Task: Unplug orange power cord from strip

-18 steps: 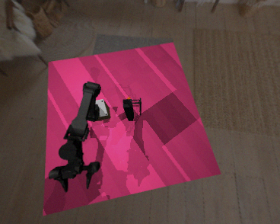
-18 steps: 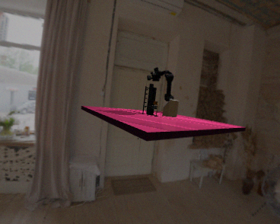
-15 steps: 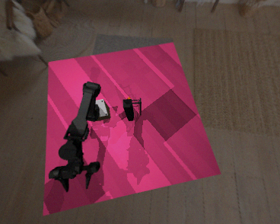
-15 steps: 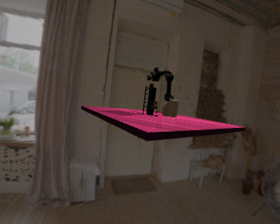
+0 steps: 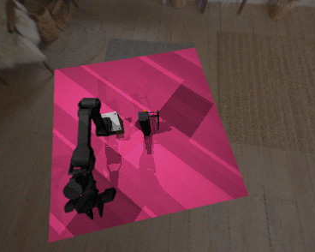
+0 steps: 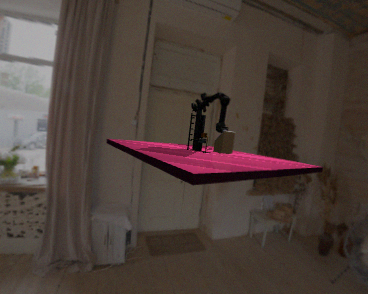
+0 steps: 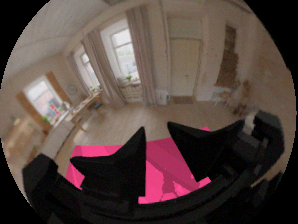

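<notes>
With the hand (image 7: pixel 154 156) half closed on nothing, well left of the orange power cord (image 5: pixel 143 111) plugged into the side of the power strip (image 5: pixel 145 123) mid-desk (image 5: pixel 195 171), reopen wide, travel right, descend squarely over the plug.

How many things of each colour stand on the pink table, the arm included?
Black: 3 (arm, strip, frame)
Pale: 1 (box)
Orange: 1 (plug)
Total: 5

arm (image 5: pixel 85 141) over pink mat (image 5: pixel 195 171) | power strip (image 5: pixel 145 122) upright nearby
</notes>
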Robot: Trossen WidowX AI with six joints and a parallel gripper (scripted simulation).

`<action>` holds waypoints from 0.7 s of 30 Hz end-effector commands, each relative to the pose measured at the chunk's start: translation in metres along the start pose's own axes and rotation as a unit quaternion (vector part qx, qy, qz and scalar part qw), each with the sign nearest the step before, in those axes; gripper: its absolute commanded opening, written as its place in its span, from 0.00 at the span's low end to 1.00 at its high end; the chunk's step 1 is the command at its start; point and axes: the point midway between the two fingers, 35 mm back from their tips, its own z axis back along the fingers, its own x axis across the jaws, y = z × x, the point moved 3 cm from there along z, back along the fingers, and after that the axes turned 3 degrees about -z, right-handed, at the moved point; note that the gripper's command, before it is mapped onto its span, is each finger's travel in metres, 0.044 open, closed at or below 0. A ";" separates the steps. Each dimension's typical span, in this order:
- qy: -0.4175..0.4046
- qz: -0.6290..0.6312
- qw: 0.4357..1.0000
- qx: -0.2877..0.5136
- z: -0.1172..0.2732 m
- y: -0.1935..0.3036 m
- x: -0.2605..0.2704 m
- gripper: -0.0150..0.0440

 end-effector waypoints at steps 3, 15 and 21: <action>-0.038 -0.007 0.998 0.043 -0.025 0.018 0.009 0.53; -0.168 0.011 0.976 0.141 -0.062 0.073 0.069 0.53; -0.230 0.033 0.956 0.177 -0.066 0.097 0.106 0.53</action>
